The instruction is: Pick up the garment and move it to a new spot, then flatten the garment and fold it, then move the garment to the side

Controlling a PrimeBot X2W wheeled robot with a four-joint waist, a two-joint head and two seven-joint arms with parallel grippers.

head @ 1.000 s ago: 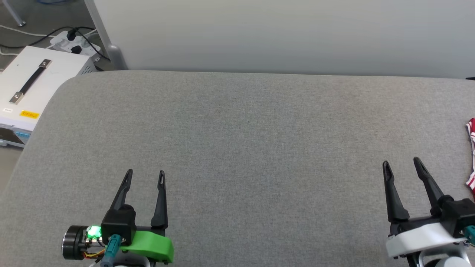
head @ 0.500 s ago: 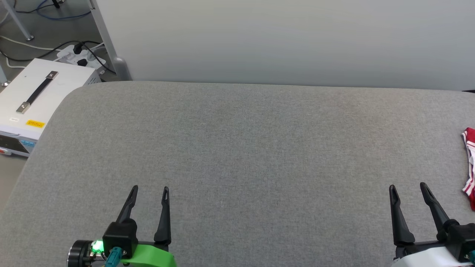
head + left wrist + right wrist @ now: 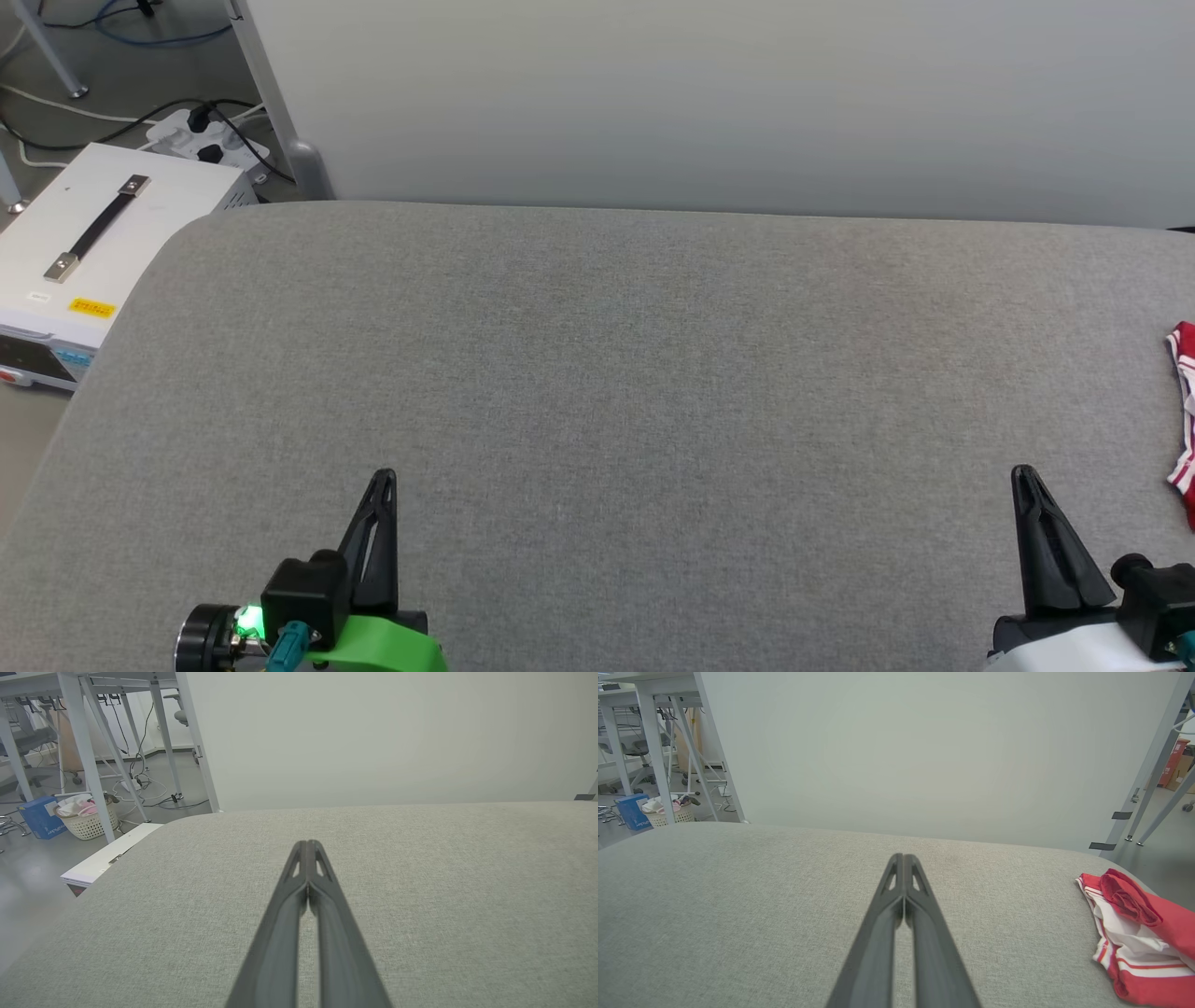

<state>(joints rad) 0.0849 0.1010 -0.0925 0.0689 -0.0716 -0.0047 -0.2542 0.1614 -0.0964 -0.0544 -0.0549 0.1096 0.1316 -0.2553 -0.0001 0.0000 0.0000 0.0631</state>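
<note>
At the lower left of the head view, the left gripper is hovering over the grey fabric surface with its two dark fingers pressed together and nothing between them. The left wrist view is showing the same closed tips meeting in a point above bare cloth. At the lower right, the right gripper is likewise sitting closed and holding nothing, its fingers lying together in its own wrist view. A little farther up, at the right edge of the head view, the garment is lying folded on the surface, well apart from both grippers. In the right wrist view it is showing at the lower right as folded red cloth with white and striped trim. Beyond the surface's far edge a pale panel is standing, and at the upper left a white box with a black handle is sitting on the floor.
</note>
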